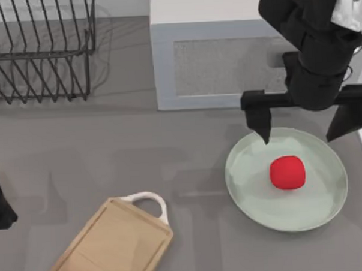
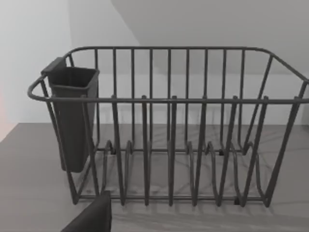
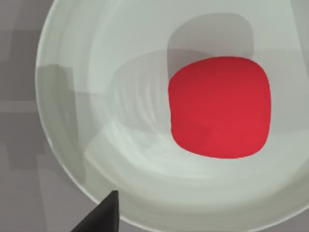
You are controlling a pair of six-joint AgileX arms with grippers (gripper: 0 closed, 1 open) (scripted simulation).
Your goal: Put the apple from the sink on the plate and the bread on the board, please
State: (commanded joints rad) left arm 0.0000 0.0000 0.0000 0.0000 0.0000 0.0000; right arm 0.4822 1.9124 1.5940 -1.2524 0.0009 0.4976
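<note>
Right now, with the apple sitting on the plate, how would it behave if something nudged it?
The apple looks round and smooth, so it would probably roll rather than slide. The plate has a shallow raised rim, which would likely stop a gentle roll but maybe not a hard push. The right gripper hangs open above the plate's far edge, not touching the apple, so nothing steadies it.

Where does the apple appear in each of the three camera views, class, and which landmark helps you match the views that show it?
Top view: the apple lies on the plate at the table's right, below the open right gripper.
Left wrist view: not in it; a wire dish rack stands there.
Right wrist view: the apple sits large on the plate.
Shared landmark: the plate.
</note>
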